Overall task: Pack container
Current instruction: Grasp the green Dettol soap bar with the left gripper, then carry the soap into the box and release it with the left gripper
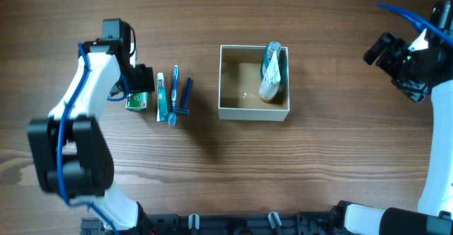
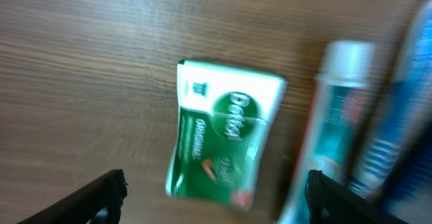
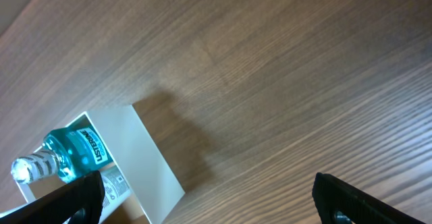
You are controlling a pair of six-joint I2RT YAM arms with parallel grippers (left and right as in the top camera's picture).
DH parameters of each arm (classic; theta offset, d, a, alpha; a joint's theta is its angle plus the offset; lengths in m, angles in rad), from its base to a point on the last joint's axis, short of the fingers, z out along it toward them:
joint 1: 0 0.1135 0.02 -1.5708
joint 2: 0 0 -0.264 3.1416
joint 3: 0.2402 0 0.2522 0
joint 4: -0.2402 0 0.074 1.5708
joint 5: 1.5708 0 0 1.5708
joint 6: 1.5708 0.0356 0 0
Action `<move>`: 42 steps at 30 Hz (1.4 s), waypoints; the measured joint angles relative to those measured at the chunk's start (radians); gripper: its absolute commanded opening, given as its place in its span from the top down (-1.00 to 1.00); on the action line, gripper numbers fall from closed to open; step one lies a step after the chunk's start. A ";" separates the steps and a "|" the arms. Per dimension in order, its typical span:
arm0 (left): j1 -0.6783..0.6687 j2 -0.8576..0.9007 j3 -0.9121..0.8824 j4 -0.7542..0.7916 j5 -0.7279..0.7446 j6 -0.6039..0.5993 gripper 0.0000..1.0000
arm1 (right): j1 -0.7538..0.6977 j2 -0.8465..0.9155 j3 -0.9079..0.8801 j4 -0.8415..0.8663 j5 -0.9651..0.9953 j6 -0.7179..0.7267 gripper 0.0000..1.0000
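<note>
The container (image 1: 230, 109) is a square white-walled box with a tan inside at the table's middle. A teal mouthwash bottle (image 1: 272, 58) and a white tube (image 1: 268, 86) lie along its right wall; both show in the right wrist view (image 3: 71, 150). My left gripper (image 1: 139, 79) is open above a green soap box (image 2: 223, 136), which lies on the wood between its fingers. A toothpaste tube (image 2: 334, 123) lies just right of the soap. My right gripper (image 1: 388, 54) is open and empty, far right of the container (image 3: 145, 163).
Left of the container, a toothpaste tube (image 1: 161, 97), a blue toothbrush (image 1: 174, 93) and a blue razor (image 1: 186, 97) lie side by side next to the green soap box (image 1: 137, 102).
</note>
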 measured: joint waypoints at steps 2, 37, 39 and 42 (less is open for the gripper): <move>0.021 0.079 -0.002 0.031 0.015 0.031 -0.66 | 0.000 0.000 0.000 -0.002 0.000 0.000 -0.99; -0.631 -0.011 0.021 0.430 0.218 -0.261 0.31 | 0.000 0.000 0.000 -0.001 0.000 0.000 -0.99; -0.632 0.043 0.021 0.443 0.217 -0.273 0.23 | 0.000 0.000 0.000 -0.002 0.000 0.000 -1.00; -0.631 0.057 0.022 0.435 0.217 -0.285 -0.15 | 0.000 0.000 0.000 -0.001 0.000 0.000 -1.00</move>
